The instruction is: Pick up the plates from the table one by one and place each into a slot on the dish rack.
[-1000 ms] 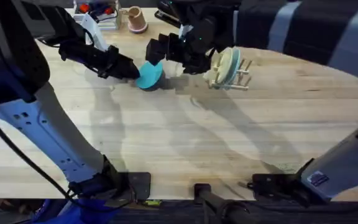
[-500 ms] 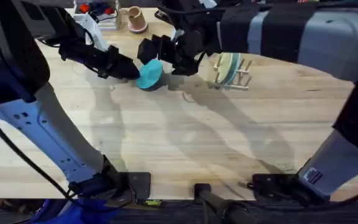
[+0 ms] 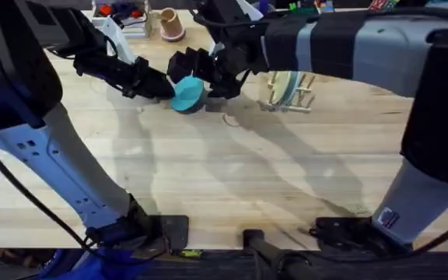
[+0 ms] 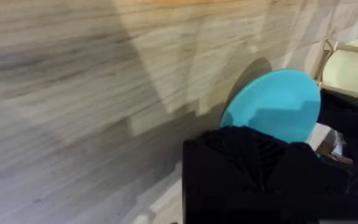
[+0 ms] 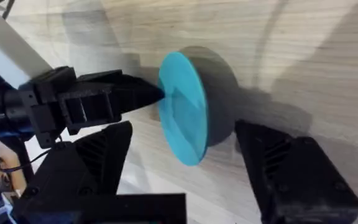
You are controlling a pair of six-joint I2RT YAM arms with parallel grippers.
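A turquoise plate (image 3: 187, 93) stands tilted on edge on the table (image 3: 232, 179), and my left gripper (image 3: 160, 85) is shut on its left rim. My right gripper (image 3: 199, 74) is open, with one finger on each side of that plate. In the right wrist view the plate (image 5: 185, 115) stands between my two black fingers (image 5: 98, 155), and the left gripper (image 5: 135, 94) pinches its edge. In the left wrist view the plate (image 4: 272, 106) rises just beyond my finger. To the right, the dish rack (image 3: 306, 92) holds a cream plate and a pale green plate (image 3: 286, 82) upright.
A pink cup (image 3: 171, 23) and a clear box holding red items (image 3: 123, 12) stand at the back edge. The right arm's thick grey link crosses above the rack. The table's near half is bare wood.
My right gripper has moved left, away from the dish rack, and now straddles the turquoise plate. The left gripper and the plate have stayed in place.
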